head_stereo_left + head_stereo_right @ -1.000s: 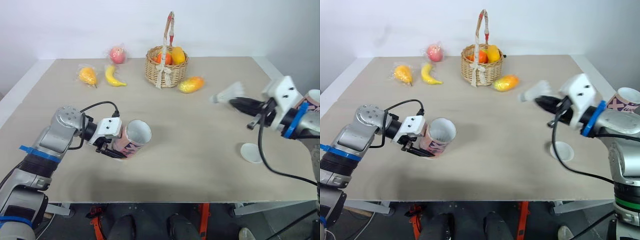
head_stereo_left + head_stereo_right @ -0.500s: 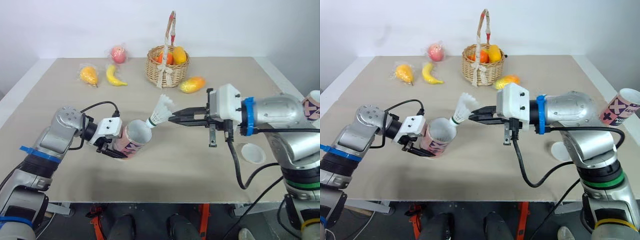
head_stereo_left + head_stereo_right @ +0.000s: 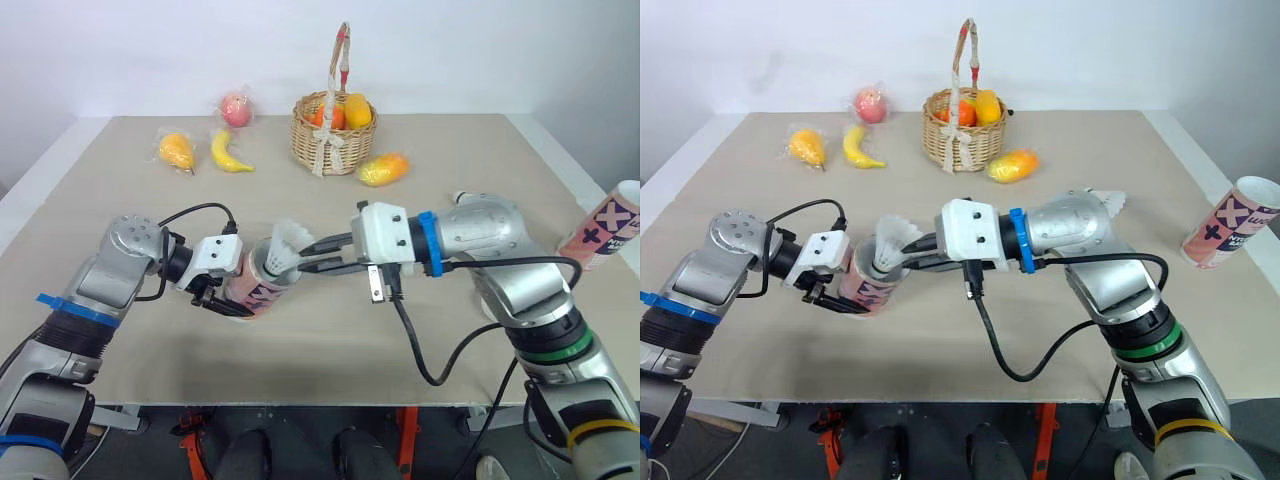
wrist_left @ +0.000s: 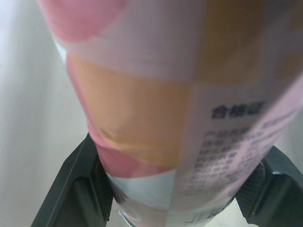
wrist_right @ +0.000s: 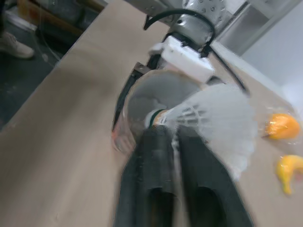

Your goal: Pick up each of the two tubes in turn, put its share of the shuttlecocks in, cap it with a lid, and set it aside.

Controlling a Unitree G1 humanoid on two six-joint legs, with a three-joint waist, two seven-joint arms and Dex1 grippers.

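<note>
A pink patterned tube (image 3: 258,285) lies tilted just above the table, its open mouth facing right, and my left gripper (image 3: 232,297) is shut on its lower body. In the left wrist view both fingers (image 4: 75,189) clamp the tube (image 4: 175,94). My right gripper (image 3: 305,258) is shut on a white shuttlecock (image 3: 286,248), whose cork end sits at the tube's mouth. The right wrist view shows the shuttlecock (image 5: 213,123) between the fingers (image 5: 154,156), pointing into the tube's opening (image 5: 156,94). A second tube (image 3: 610,228) stands tilted at the table's far right edge. Another shuttlecock (image 3: 1108,203) lies behind my right arm.
A wicker basket (image 3: 333,135) holding fruit stands at the back centre, with a mango (image 3: 382,168) beside it. A banana (image 3: 229,152), a bagged orange fruit (image 3: 176,151) and an apple (image 3: 236,109) lie at the back left. The table's front edge is close below the tube.
My right gripper has swung from the table's right side leftward with the shuttlecock, bringing it to the tube's mouth. The left gripper and its tube have stayed put.
</note>
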